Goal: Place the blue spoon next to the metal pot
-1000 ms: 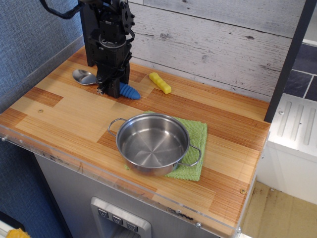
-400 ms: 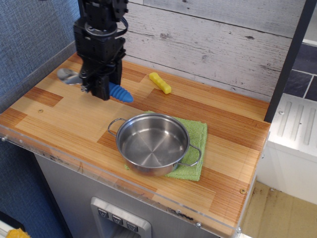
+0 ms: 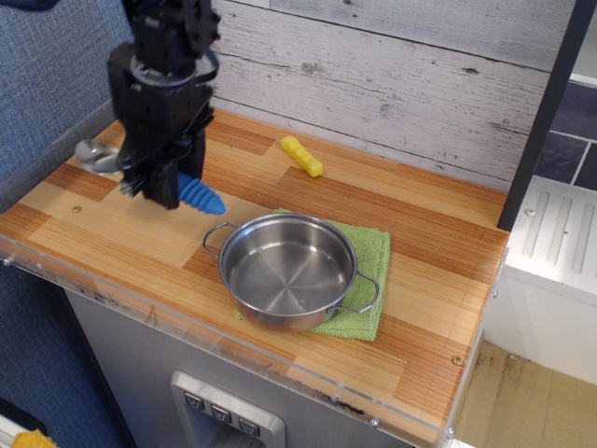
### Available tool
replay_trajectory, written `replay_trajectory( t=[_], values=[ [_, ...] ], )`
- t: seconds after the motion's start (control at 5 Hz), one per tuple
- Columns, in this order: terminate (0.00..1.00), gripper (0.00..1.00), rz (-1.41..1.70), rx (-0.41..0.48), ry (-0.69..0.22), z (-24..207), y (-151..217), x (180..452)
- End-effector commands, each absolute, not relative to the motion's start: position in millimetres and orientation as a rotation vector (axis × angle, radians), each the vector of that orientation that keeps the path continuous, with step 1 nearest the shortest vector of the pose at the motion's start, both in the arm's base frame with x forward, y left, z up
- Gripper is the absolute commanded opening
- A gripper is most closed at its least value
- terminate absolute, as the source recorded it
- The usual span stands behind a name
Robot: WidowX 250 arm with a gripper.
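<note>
blue-handled silver spoon (image 3: 191,193), shiny steel pot (image 3: 287,271), green cloth (image 3: 367,283), yellow stick (image 3: 301,156)

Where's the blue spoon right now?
The blue spoon is held in the gripper at the left of the counter, its blue handle tip pointing toward the metal pot and its silver bowl sticking out left.

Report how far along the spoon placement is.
Done: the gripper has the blue spoon clamped, and it appears raised off the wooden counter. In hand: carrying it, the blue handle pointing at the metal pot. Left: setting it down beside the pot, which sits on the green cloth, then releasing.
</note>
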State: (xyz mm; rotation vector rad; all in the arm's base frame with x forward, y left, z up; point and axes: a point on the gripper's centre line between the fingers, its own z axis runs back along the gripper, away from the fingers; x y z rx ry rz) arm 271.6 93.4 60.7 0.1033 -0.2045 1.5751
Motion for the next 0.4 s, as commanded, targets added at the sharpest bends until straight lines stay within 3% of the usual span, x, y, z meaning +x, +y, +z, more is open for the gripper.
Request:
replay_trajectory(
  t=[0.0, 0.2],
  values=[
    [0.00, 0.00, 1.572, 0.148, -0.245, 66.8, 108.2, 271.8],
    [0.00, 0.00, 1.561, 0.171, -0.235, 59.8, 115.7, 270.5]
  ],
)
